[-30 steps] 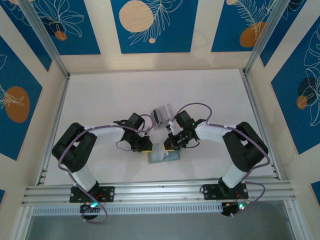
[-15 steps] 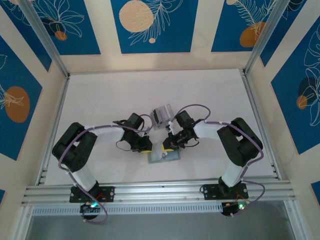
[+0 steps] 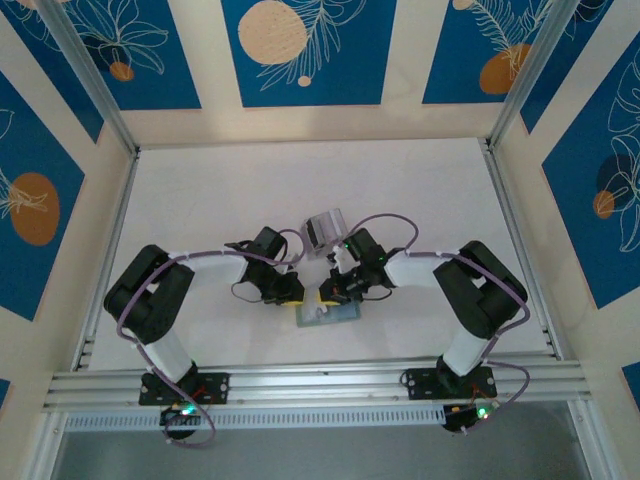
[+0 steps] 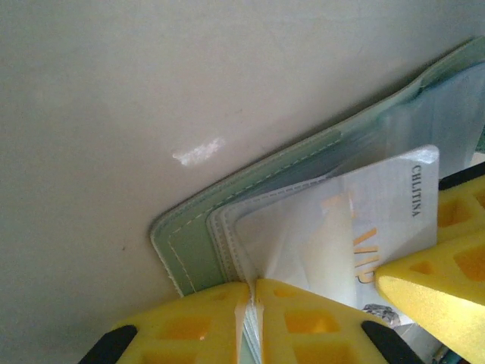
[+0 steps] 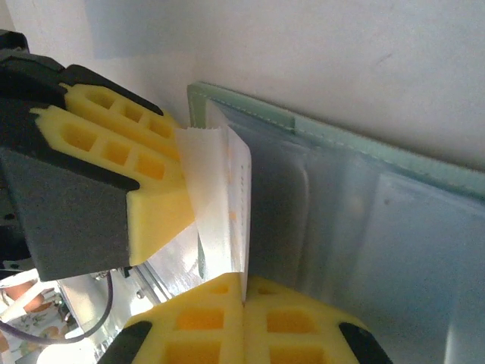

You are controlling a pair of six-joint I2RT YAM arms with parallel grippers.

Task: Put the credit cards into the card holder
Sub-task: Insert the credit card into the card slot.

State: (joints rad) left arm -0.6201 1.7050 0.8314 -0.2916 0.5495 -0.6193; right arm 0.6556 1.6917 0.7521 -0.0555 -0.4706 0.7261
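The sage-green card holder (image 3: 338,316) lies open on the table between the two arms, its clear sleeves (image 4: 265,227) fanned up from the green cover (image 4: 189,243). My left gripper (image 4: 252,287) is shut on the edge of one clear sleeve, at the holder's left side (image 3: 297,293). A white credit card (image 4: 379,205) with orange lettering stands on edge, its lower corner inside the opened sleeve. My right gripper (image 5: 243,282) is shut on that card (image 5: 236,205), just above the holder (image 3: 333,292). The holder's green rim (image 5: 341,138) runs behind it.
A pale grey-white stack (image 3: 322,232) sits on the table just beyond both grippers. The white tabletop (image 3: 300,180) stretches away behind it, bounded by aluminium rails at the left (image 3: 110,250), the right (image 3: 515,240) and the near edge (image 3: 320,382).
The right arm has folded inward and its gripper has shifted slightly left with the card, closer to the left gripper. The left arm and the holder have stayed put.
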